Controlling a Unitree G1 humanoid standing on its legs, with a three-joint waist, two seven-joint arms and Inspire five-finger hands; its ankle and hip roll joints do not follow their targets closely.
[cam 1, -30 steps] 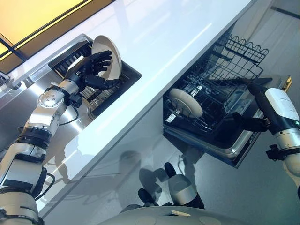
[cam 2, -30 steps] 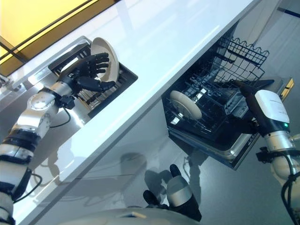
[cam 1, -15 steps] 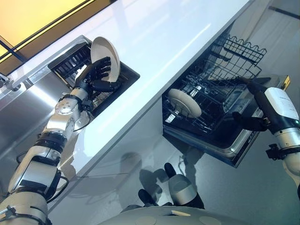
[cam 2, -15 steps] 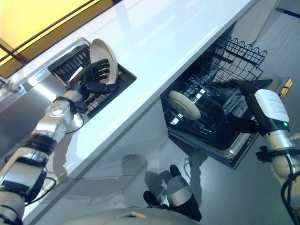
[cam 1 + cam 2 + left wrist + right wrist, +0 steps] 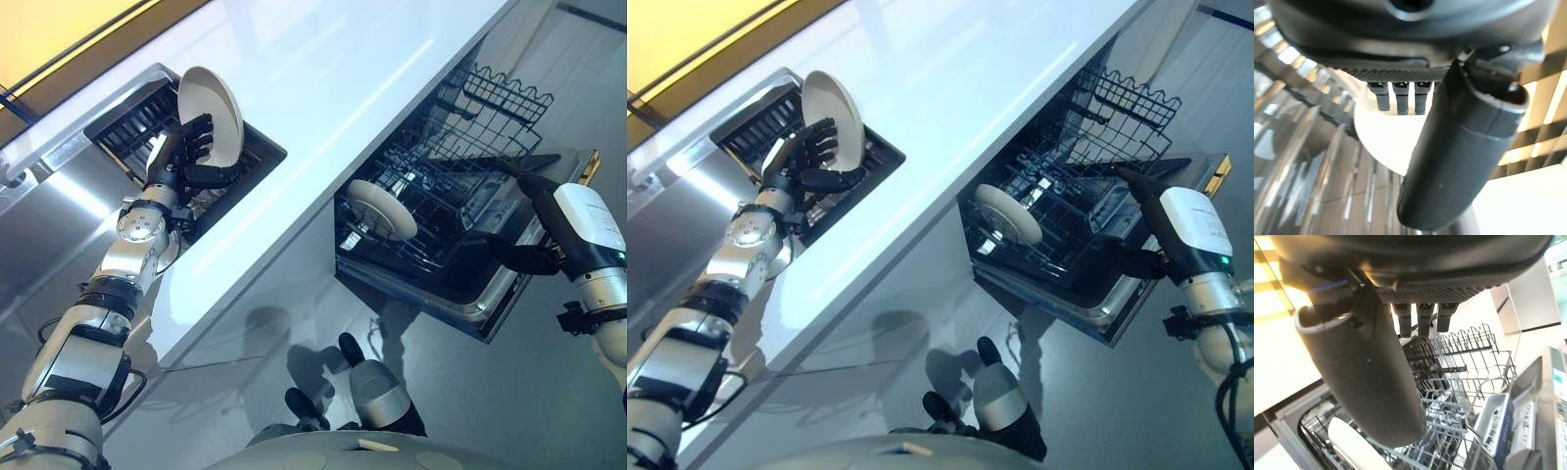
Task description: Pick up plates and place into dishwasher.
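Over the sink point(image 5: 118, 132) sunk into the far left end of the white counter point(image 5: 323, 88), the left hand point(image 5: 186, 152) grips a white plate point(image 5: 211, 116), fingers laid up across its face and thumb hooked round its lower rim, so the plate stands on edge above the dark slatted rack point(image 5: 749, 147) inside the sink. From the left wrist view the same plate point(image 5: 1388, 142) shows pale past the fingers point(image 5: 1400, 100), with the thumb in front of it and the rack's bars running beside it. Below the counter's front edge, toward its right end, the dishwasher point(image 5: 470, 294) stands open with its wire basket point(image 5: 460, 166) pulled out. A second white plate point(image 5: 384, 211) stands on edge in the near left corner of that basket; it also shows at the lower edge of the right wrist view point(image 5: 1354, 450). The right hand point(image 5: 549, 220) hangs beside the right side of the basket, touching nothing, its fingers straight and its thumb standing out toward the dishwasher door; in its own wrist view the fingers point(image 5: 1425, 316) point toward the basket's wires point(image 5: 1469, 362) without holding any of them.
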